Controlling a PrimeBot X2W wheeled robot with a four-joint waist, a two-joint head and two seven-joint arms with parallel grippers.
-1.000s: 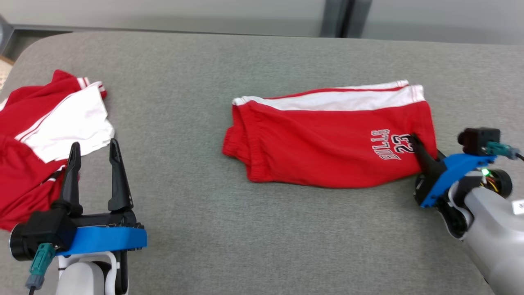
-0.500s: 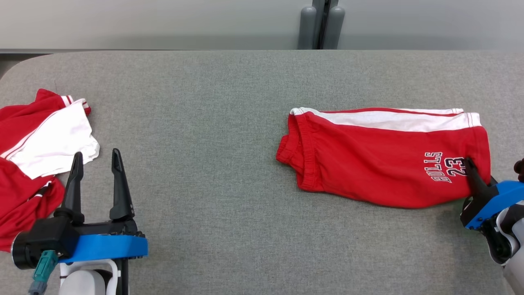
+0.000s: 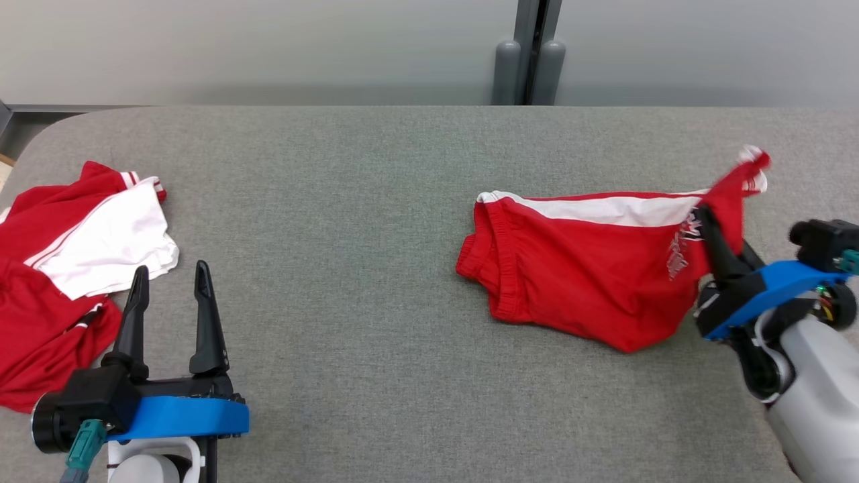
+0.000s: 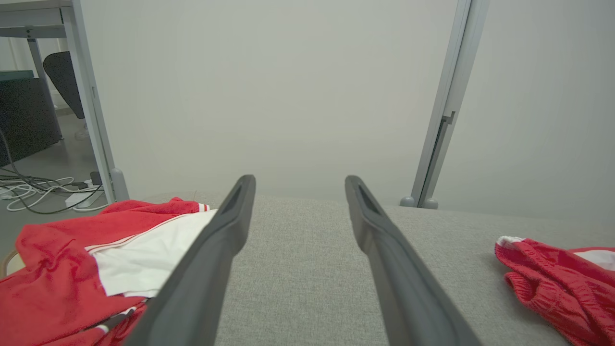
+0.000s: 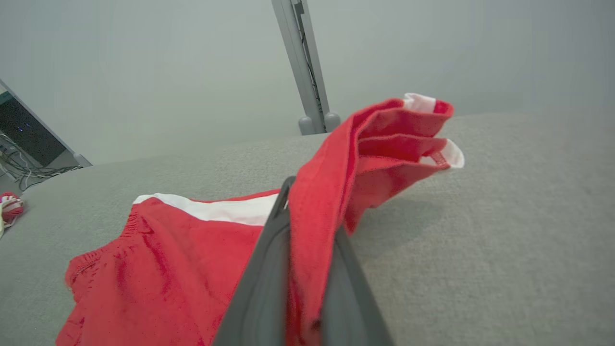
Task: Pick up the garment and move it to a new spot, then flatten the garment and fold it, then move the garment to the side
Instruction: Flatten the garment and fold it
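Red shorts [image 3: 577,268] pinched by the right hand [image 3: 703,218]; left hand [image 3: 170,268] spread wide.

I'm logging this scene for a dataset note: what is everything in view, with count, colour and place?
shorts: one, red with a white side stripe, right half of the table, right end lifted off the surface
other garment: one, red and white, crumpled at the table's left end
table: one, grey fabric top, under both garments
partition post: one, grey, behind the table's far edge
cables: several, white and black, on the floor beyond the table's left end
left gripper: one, dark fingers, open and holding nothing, front left
right gripper: one, dark fingers, shut on the shorts' right end
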